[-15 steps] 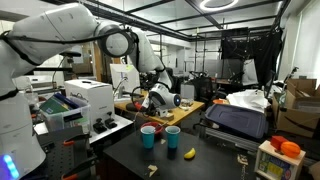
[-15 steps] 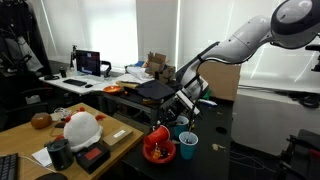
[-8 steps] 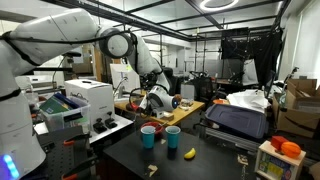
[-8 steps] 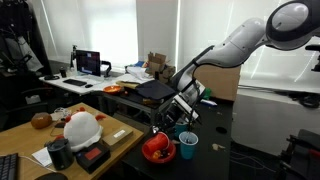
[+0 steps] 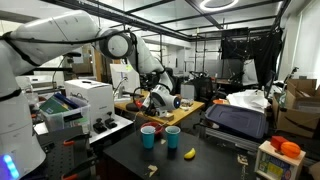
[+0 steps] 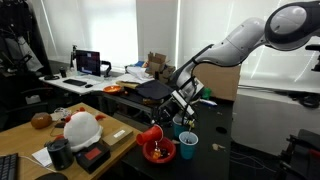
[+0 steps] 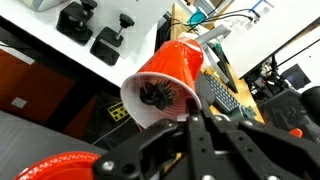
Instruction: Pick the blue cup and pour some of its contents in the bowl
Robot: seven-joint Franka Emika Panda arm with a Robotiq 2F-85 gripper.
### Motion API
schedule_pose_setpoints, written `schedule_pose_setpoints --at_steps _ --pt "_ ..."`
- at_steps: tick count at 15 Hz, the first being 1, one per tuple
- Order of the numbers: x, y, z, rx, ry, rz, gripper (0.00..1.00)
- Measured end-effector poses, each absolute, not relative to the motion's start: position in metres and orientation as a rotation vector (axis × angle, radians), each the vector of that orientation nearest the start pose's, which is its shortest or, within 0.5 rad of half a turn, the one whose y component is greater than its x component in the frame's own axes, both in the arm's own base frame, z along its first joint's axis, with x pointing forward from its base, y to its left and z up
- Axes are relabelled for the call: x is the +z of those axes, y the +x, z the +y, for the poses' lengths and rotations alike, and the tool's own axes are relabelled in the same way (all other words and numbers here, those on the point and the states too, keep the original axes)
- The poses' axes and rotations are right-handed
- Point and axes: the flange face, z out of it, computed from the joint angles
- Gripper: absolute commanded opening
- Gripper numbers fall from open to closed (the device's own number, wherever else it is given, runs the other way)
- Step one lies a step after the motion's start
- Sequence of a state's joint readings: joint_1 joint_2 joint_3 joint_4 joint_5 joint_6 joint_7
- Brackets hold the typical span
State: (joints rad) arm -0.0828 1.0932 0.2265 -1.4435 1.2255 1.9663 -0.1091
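Observation:
My gripper [image 7: 193,128] is shut on a red cup [image 7: 170,78] and holds it tipped on its side. The cup's white inside faces the wrist camera, with a dark ribbed object in it. In an exterior view the gripper [image 6: 165,122] holds this red cup [image 6: 151,133] tilted over the red bowl [image 6: 159,153] on the black table. The bowl's rim also shows in the wrist view [image 7: 50,168]. A blue cup [image 6: 188,146] stands upright just beside the bowl, untouched. In an exterior view the gripper [image 5: 158,100] hangs above two small cups [image 5: 172,136].
A yellow banana-like item [image 5: 189,153] lies on the black table [image 5: 210,160]. A white plush toy [image 6: 80,128] and a black mug [image 6: 60,153] sit on the wooden desk. A printer [image 5: 85,100], a keyboard [image 7: 220,95] and cluttered desks surround the table.
The red cup has tipped further over and shifted sideways above the bowl. The blue cup has not moved.

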Motion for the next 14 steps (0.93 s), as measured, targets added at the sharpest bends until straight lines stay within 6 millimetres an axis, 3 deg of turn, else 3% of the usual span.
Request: schedule_pose_setpoints --at_steps 6,14 --pt "0.0438 0.6660 0.1286 0.563 -1.783 0.693 0.01" --pt "0.0456 0.6684 0.1239 0.736 -1.675 0.659 0.01"
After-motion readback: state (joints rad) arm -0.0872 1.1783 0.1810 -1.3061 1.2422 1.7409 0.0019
